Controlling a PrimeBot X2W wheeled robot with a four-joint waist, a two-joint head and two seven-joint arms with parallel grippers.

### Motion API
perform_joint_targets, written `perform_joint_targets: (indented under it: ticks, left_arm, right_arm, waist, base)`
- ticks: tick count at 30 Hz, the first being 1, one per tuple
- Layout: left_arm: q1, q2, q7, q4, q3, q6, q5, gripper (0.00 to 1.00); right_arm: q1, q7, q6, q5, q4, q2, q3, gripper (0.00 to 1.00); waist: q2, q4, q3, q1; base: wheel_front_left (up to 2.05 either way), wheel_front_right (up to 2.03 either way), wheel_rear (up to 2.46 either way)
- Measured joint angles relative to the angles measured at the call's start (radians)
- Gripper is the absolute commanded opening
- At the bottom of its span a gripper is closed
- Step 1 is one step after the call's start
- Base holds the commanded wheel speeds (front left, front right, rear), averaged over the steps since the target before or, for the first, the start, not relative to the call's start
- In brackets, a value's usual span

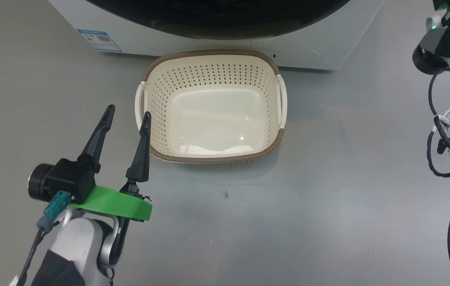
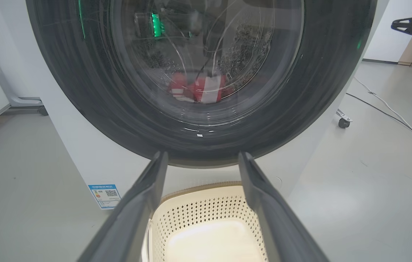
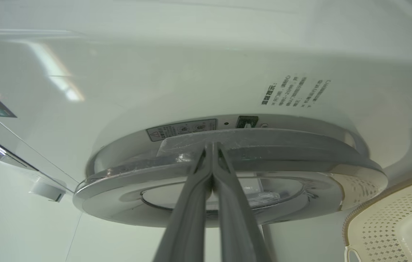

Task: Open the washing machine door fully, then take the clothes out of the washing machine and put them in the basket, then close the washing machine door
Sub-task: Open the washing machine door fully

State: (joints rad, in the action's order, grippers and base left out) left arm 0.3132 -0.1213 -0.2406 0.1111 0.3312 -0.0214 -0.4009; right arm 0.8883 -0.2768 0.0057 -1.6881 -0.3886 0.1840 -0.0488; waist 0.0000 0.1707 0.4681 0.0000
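Just right of left end effector [image 1: 128,110], basket [image 1: 209,53]

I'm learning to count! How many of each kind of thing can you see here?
Washing machine: 1
Basket: 1
Pile of red clothes: 1
Grippers: 2, the left gripper and the right gripper
Total: 5

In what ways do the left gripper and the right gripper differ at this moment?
The left gripper is open, the right gripper shut. The left gripper hovers beside the basket; the right gripper's tips are at the edge of the washing machine door. Both hold nothing.
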Motion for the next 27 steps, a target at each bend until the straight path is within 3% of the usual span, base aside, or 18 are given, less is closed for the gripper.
perform_joint_targets:
  ticks: [12, 27]
  left_arm:
    - [0.018, 0.002, -0.007, 0.011, 0.013, 0.011, 0.001, 1.0]
    - [0.041, 0.013, -0.008, 0.032, 0.02, 0.023, 0.001, 1.0]
  right_arm:
    - [0.149, -0.07, -0.035, 0.001, -0.069, 0.02, -0.028, 0.0]
    - [0.246, -0.126, -0.044, 0.011, -0.155, 0.034, -0.061, 0.0]
  waist:
    - [0.0, 0.019, 0.029, 0.0]
    - [0.0, 0.036, 0.048, 0.0]
  base:
    - [0.0, 0.0, 0.0]
    - [0.0, 0.0, 0.0]
